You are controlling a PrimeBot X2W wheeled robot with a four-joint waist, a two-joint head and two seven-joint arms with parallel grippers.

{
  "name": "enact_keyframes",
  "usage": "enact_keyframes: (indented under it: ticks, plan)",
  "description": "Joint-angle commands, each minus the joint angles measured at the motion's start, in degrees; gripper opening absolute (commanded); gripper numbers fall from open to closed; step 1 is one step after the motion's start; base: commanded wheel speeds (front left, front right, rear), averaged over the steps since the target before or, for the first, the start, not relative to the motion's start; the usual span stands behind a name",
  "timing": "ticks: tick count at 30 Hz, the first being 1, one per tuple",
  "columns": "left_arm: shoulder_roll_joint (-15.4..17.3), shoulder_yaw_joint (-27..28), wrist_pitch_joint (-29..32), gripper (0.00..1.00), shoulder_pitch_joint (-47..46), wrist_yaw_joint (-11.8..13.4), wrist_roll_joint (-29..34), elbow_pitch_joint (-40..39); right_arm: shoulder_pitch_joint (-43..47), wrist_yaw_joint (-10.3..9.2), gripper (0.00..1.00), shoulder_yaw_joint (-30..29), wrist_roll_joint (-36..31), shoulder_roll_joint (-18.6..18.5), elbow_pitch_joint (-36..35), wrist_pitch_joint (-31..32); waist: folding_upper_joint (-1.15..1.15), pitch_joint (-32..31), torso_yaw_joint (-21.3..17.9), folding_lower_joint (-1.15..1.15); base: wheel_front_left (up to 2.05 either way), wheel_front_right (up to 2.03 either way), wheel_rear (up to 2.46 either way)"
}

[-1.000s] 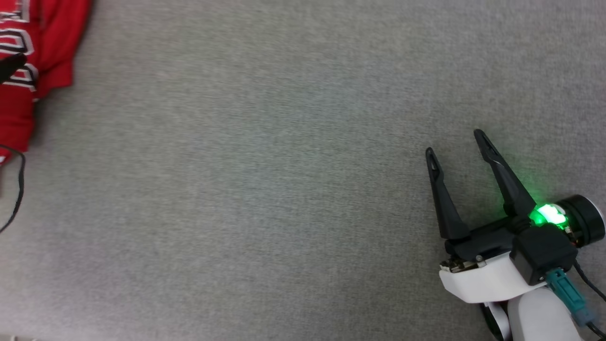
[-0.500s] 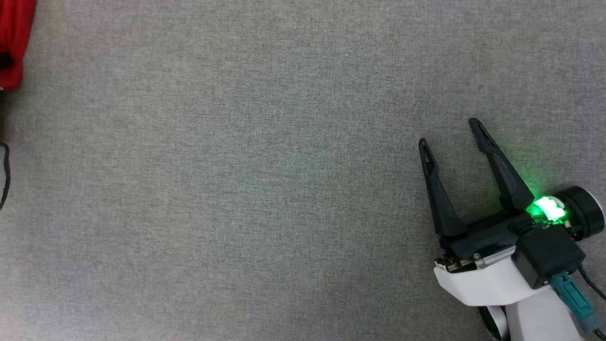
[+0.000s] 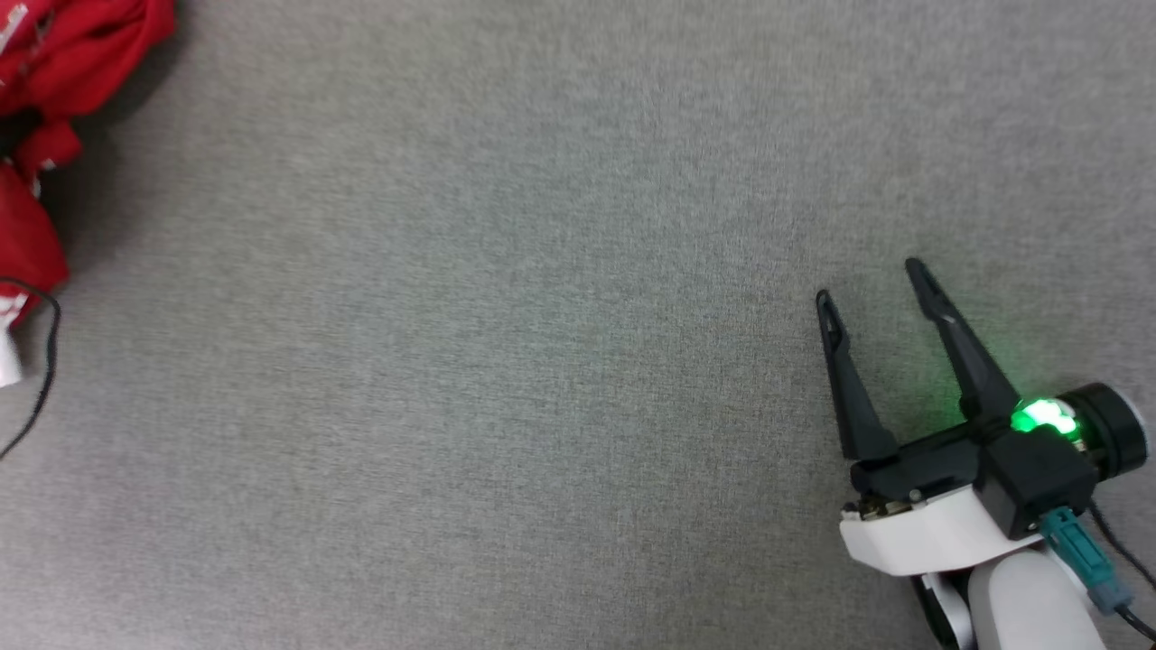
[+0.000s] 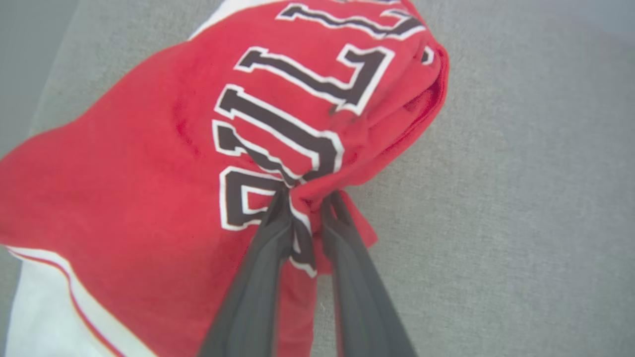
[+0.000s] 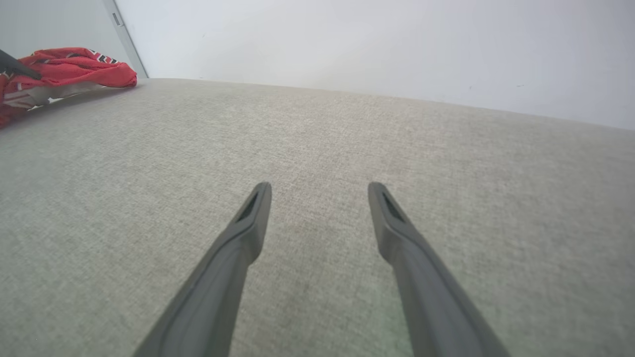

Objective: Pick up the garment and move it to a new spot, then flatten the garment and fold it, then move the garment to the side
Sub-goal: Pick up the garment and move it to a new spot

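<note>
While nipping a fold of the garment (image 4: 149,173) w/ the left pincer (image 4: 307,196), holds the right pincer (image 3: 870,282) spread wide, w/ nothing between its tips. Has the left fingers (image 4: 263,258) drawn nearly together, only bunched red cloth btwn them, just under the black, white-edged "BULLS" lettering. Grips at a crumpled edge, w/ creases gathered toward the tips. Shows a white sleeve w/ red striped trim at lower left of left wrist view. Can't tell from that view whether lifted clear of the grey cloth-covered tabletop (image 4: 521,173) or partly resting on it.

In head view, finds the garment (image 3: 81,45) at the far upper-left corner, rumpled, running off the frame edge, w/ a dark shadow beside it on the tabletop. Has a thin black cable (image 3: 50,361) looping just below it at the left edge. Lies well apart from the right pincer, at lower right there, tips pointing up & slightly left over bare tabletop, w/ a green light (image 3: 1043,417) lit on the wrist behind.

In right wrist view, shows the right pincer (image 5: 320,186) w/ fingers apart above the grey surface, & the garment (image 5: 74,69) far off at upper left by a pale wall (image 5: 347,44).
</note>
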Motion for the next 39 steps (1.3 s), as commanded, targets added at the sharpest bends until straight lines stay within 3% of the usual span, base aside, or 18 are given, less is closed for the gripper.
enact_keyframes:
  ticks: [1,11,20,24,29,39]
  plan:
    - [1.58,-1.53,-5.45,0.00,0.95,-0.06,-0.98,-3.20,1.04,-0.06,1.00,0.57,0.85,-0.23,1.27,-0.11,0.00,-6.16,0.44,0.00,0.00,0.00,0.00]
    - [5.64,-11.84,-15.94,0.00,2.43,-0.05,-0.07,-15.41,2.73,-0.05,1.00,0.58,5.52,-0.22,3.44,-0.11,0.00,-17.68,-0.71,0.00,0.00,0.00,0.00]
    - [3.55,-21.10,-21.24,0.00,3.64,-0.06,3.59,-25.17,4.08,-0.05,1.00,-1.94,8.44,-0.20,4.04,-0.11,0.00,-23.56,-3.87,0.00,0.00,0.00,0.00]
    - [-0.06,-24.56,-22.62,0.00,4.83,0.03,6.09,-28.43,4.65,-0.05,1.00,-3.53,9.06,-0.19,4.14,-0.11,0.00,-25.00,-6.13,0.00,0.00,0.00,0.00]
    - [-8.02,-29.19,-22.67,0.00,4.69,1.22,8.33,-29.23,5.03,-0.05,1.00,-6.16,9.30,-0.16,3.73,-0.11,0.00,-25.18,-8.44,0.00,0.00,0.00,0.00]
    - [-25.09,-39.38,-25.85,0.00,4.90,2.23,15.38,-18.83,3.40,-0.05,1.00,-7.89,9.29,-0.15,3.30,-0.11,0.00,-21.51,-14.60,0.00,0.00,0.00,0.00]
